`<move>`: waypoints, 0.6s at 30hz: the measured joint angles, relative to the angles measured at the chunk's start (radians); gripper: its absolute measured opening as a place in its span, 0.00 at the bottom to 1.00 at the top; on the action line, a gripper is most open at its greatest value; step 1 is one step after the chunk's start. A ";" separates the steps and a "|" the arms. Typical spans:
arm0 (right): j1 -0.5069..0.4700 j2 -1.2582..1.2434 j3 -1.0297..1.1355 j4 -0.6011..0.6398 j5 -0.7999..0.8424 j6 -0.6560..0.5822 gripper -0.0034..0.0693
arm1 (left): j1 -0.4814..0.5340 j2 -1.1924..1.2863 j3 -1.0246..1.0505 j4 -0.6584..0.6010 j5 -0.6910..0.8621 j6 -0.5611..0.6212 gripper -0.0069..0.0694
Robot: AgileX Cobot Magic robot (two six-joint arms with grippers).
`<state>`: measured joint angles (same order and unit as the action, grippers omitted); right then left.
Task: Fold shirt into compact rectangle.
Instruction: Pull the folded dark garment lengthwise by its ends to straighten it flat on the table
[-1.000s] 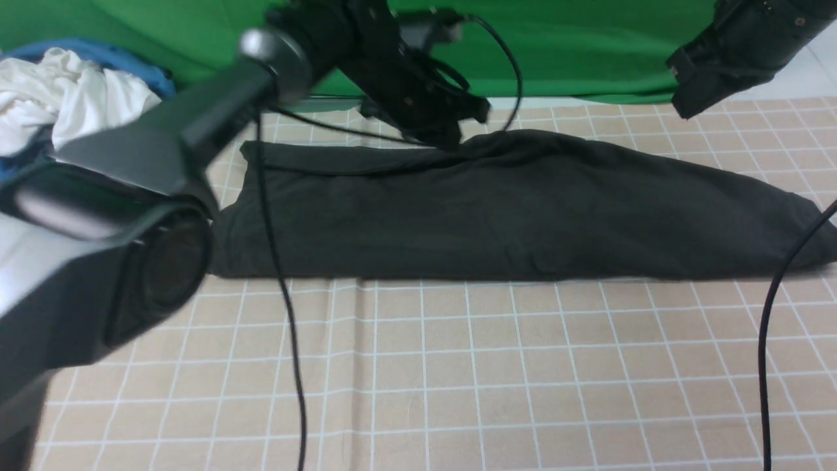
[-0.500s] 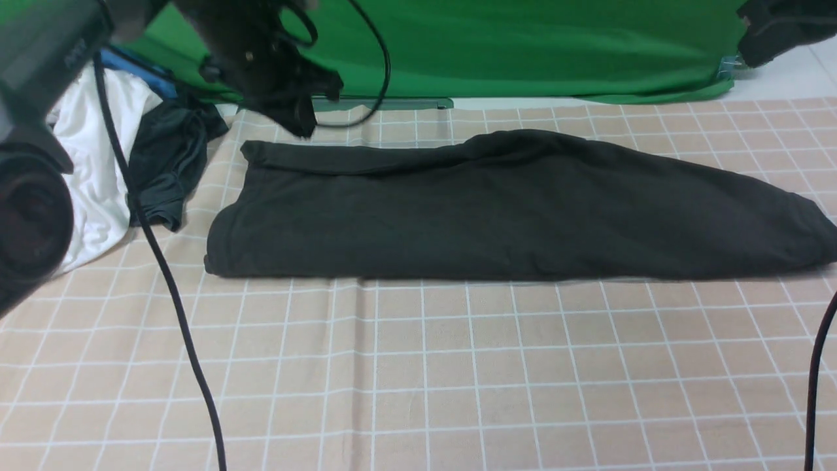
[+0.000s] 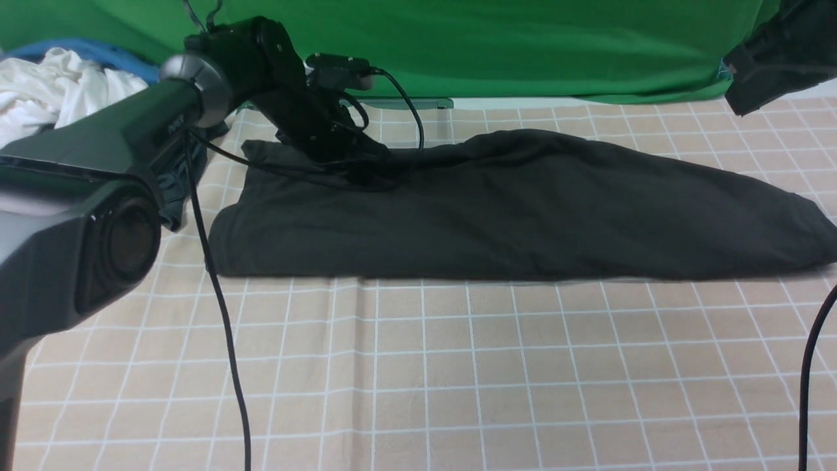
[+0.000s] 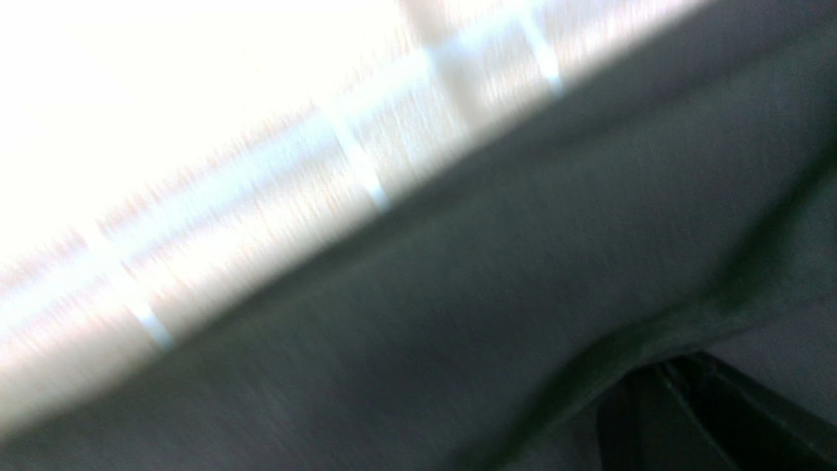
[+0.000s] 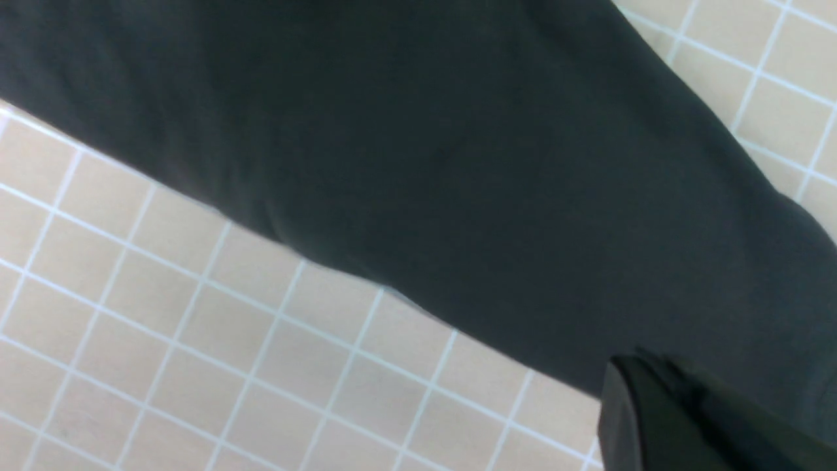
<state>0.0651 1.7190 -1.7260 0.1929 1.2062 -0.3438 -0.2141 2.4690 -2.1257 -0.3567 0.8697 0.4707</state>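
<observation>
The black shirt (image 3: 523, 209) lies folded into a long band across the checked tablecloth, tapering toward the right. My left gripper (image 3: 369, 175) is down on the shirt's far edge, left of its middle. In the left wrist view its fingers (image 4: 660, 392) are together against a raised fold of the shirt (image 4: 458, 294), and no cloth shows between them. The right arm (image 3: 778, 52) hangs high at the far right. In the right wrist view the right gripper (image 5: 647, 376) is shut and empty above the shirt (image 5: 458, 163). No print or label shows.
A white garment (image 3: 52, 98) is heaped at the far left on blue cloth (image 3: 98, 49). A dark teal garment (image 3: 173, 190) lies mostly behind my left arm. A green backdrop (image 3: 556, 46) closes the far side. Black cables (image 3: 222, 327) hang over the checked tablecloth (image 3: 458, 366).
My left arm swung away to the left, then came back down onto the shirt's far edge. The right arm rose slightly at the far right. The shirt kept its shape.
</observation>
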 joint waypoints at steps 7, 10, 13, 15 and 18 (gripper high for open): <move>0.000 0.000 0.000 0.014 0.004 -0.001 0.10 | 0.030 0.009 -0.002 0.064 -0.199 -0.231 0.12; 0.000 0.000 0.000 0.015 0.007 -0.001 0.10 | 0.063 -0.020 -0.014 0.078 -0.124 -0.253 0.12; 0.000 0.000 0.000 0.015 0.008 0.002 0.10 | 0.095 -0.092 -0.020 0.089 0.008 -0.224 0.12; 0.000 -0.001 0.000 0.007 0.008 0.007 0.10 | 0.102 -0.134 -0.020 0.093 0.081 -0.216 0.12; 0.000 -0.014 0.006 -0.044 0.007 0.026 0.10 | 0.104 -0.236 0.006 0.109 0.206 -0.209 0.12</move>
<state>0.0651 1.7054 -1.7199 0.1489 1.2130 -0.3175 -0.1096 2.2325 -2.1194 -0.2476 1.0757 0.2621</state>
